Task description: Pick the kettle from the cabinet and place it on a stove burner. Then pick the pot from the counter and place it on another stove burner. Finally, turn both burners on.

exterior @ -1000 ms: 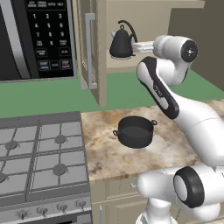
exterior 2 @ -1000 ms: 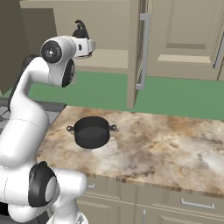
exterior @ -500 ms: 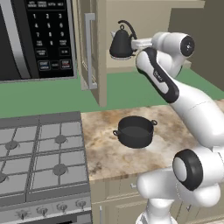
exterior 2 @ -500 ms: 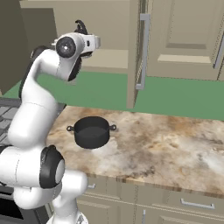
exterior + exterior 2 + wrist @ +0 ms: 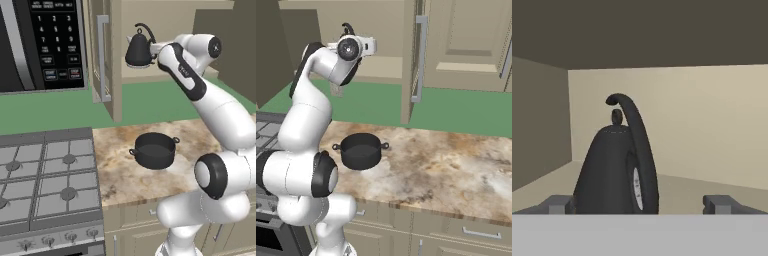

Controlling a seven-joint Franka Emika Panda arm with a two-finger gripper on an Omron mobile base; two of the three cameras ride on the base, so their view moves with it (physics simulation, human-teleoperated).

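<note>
The black cone-shaped kettle (image 5: 138, 48) stands on the shelf of the open beige cabinet (image 5: 116, 60). My gripper (image 5: 153, 48) reaches in at its right side. In the hand view the kettle (image 5: 612, 170) looms close, its arched handle turned toward me. My gripper (image 5: 638, 205) is open, and the fingertips (image 5: 559, 204) flank the kettle body without closing on it. The wide dark pot (image 5: 154, 150) sits on the marbled counter (image 5: 120, 175) below. From the right, my arm hides most of the kettle (image 5: 347, 27); the pot (image 5: 360, 151) is in plain sight.
The silver gas range (image 5: 30, 210) lies left of the counter, with small burners (image 5: 69, 159) under grey grates and knobs along its front. A black microwave (image 5: 40, 45) hangs above it. The cabinet door (image 5: 102, 55) stands open between microwave and kettle.
My arm has stretched out and the hand has pushed further into the cabinet toward the kettle. Kettle and pot have stayed where they were.
</note>
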